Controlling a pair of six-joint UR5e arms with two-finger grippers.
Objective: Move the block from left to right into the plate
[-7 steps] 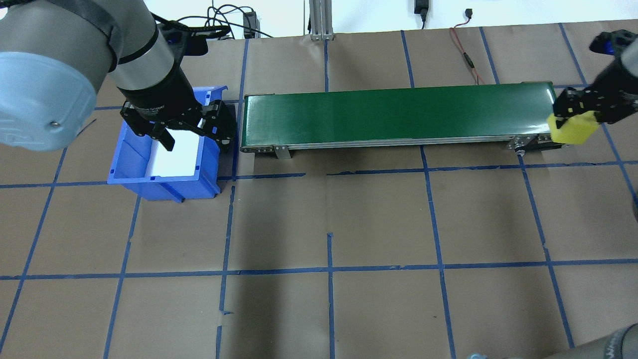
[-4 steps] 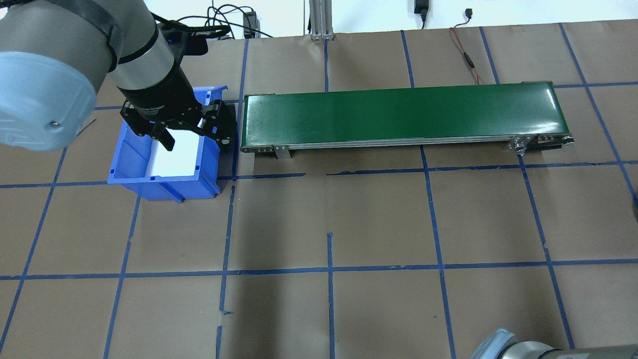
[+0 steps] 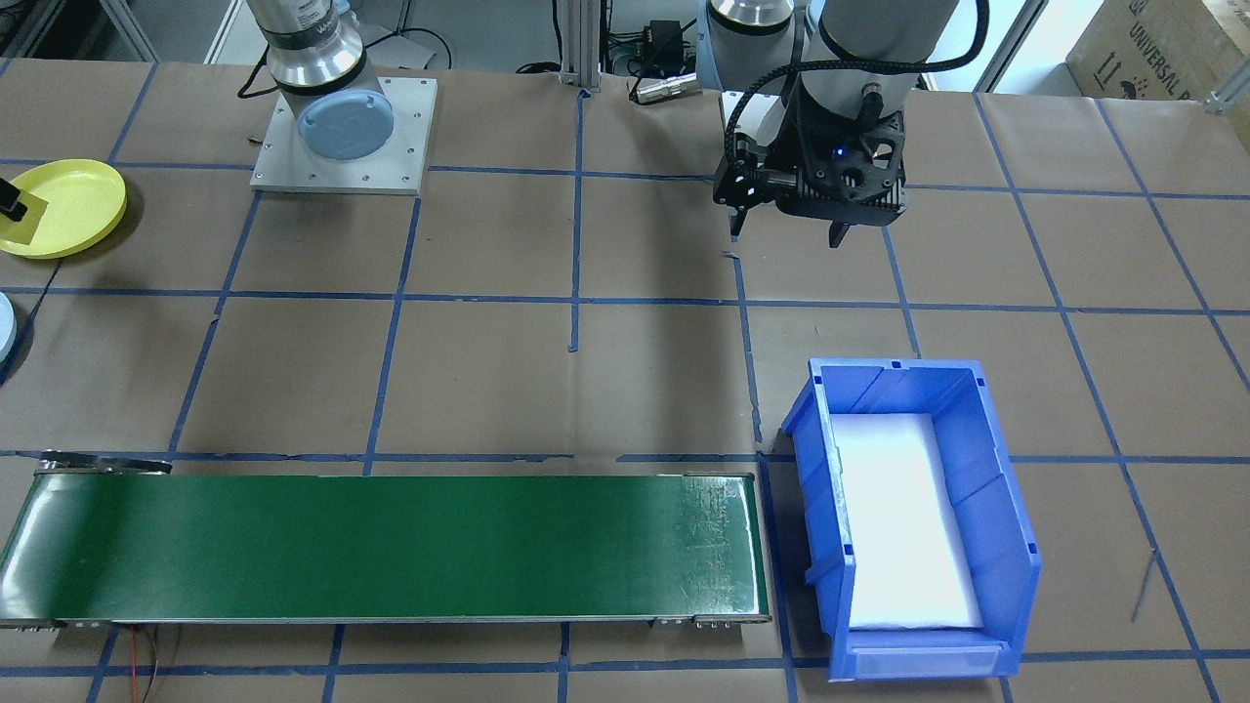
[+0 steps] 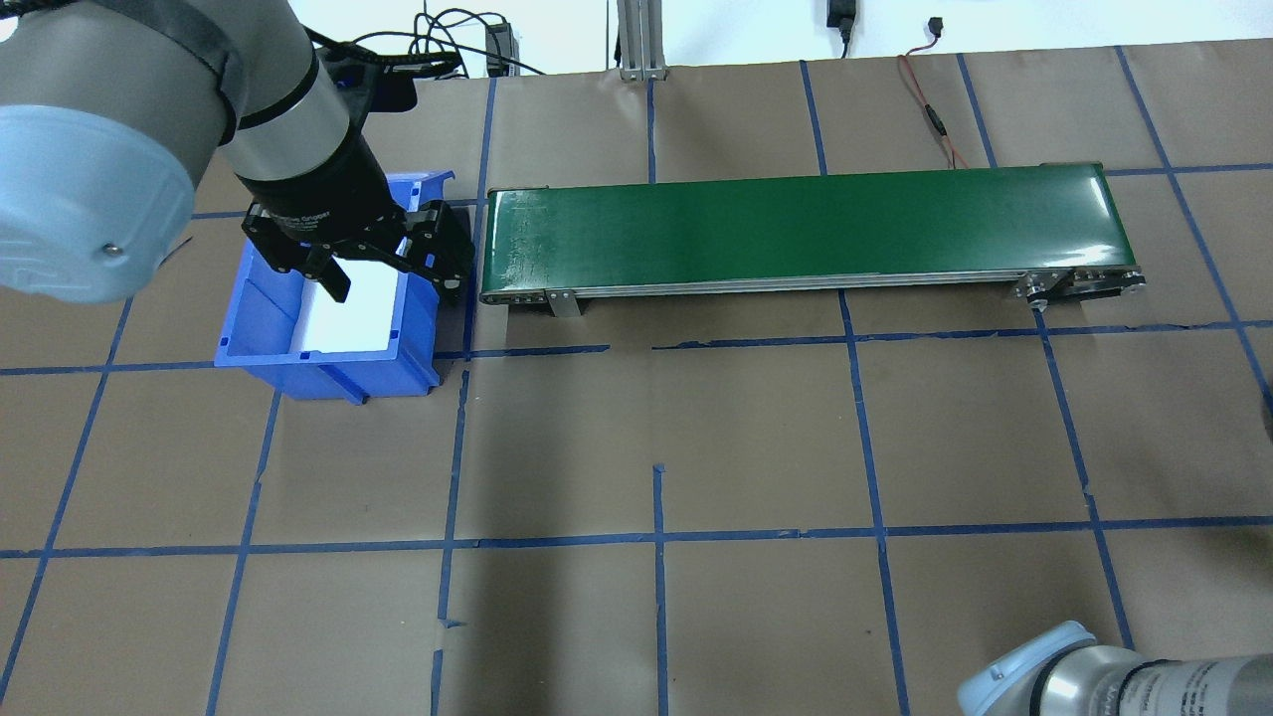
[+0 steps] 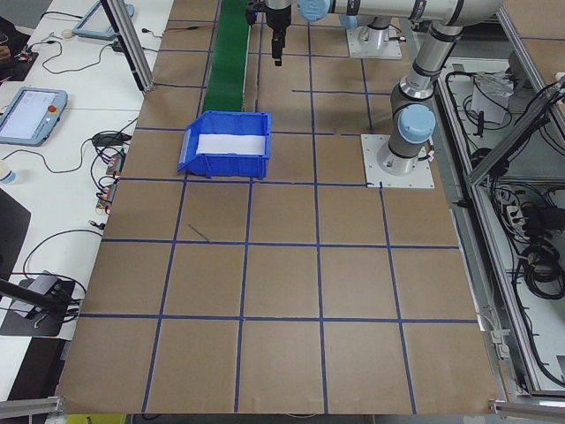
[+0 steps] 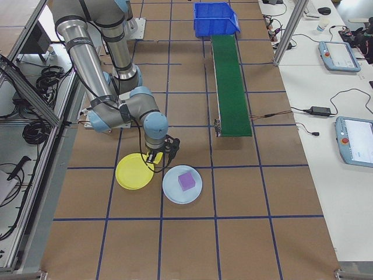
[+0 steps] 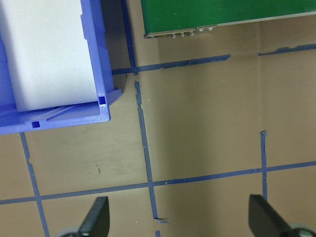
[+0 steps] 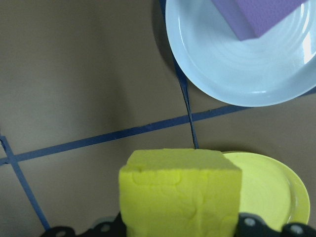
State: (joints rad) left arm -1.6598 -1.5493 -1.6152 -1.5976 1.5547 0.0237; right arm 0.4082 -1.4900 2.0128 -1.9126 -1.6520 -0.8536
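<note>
My right gripper (image 6: pixel 158 154) is shut on a yellow foam block (image 8: pixel 180 192) and holds it just above the near rim of the yellow plate (image 8: pixel 276 190). The front-facing view shows the block (image 3: pixel 23 225) at its far left edge, over that plate (image 3: pixel 73 200). My left gripper (image 4: pixel 393 283) hangs open and empty over the table beside the blue bin (image 4: pixel 328 373). Its two fingertips (image 7: pixel 96 217) stand wide apart above bare paper.
A green conveyor belt (image 4: pixel 796 224) runs from the bin toward the right end. A light blue plate (image 6: pixel 175 189) holding a purple block (image 6: pixel 186 179) lies next to the yellow plate. The bin holds only a white liner (image 3: pixel 903 517). Blue tape lines grid the brown paper.
The right gripper carried the yellow block away from the conveyor's right end, out of the overhead view. Its elbow has come into that view's bottom right corner. The left arm has not moved.
</note>
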